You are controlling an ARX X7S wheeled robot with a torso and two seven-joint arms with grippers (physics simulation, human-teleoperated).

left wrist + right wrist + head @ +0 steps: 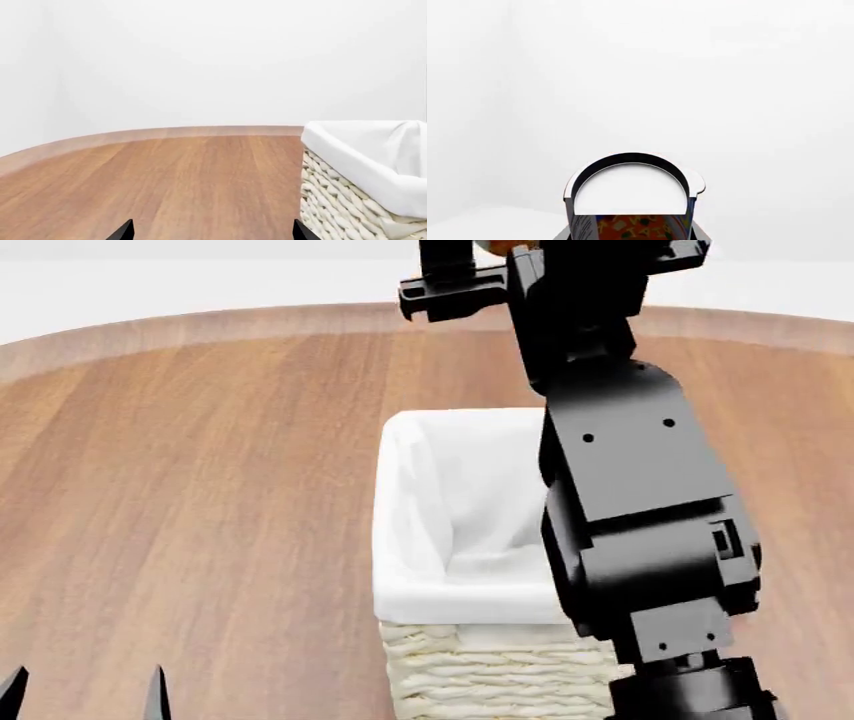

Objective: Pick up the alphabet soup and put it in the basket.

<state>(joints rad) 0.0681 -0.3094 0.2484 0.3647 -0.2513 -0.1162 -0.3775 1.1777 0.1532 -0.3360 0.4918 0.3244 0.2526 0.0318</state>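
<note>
The alphabet soup (630, 226) is in my right gripper (630, 236): its blue and orange label and pale whitish top fill the lower middle of the right wrist view. In the head view only an orange sliver of the can (507, 245) shows at the top edge, where my right gripper (497, 262) is raised high above the far end of the basket (400, 500). The basket is cream wicker with a white liner, and it also shows in the left wrist view (347, 145). My left gripper (212, 236) is open and empty, low at the near left (86, 695).
The basket stands on a round wooden table (200, 490) with a raised rim (133, 136). A plain white wall lies behind it. My black right arm (641, 500) covers the basket's right side in the head view.
</note>
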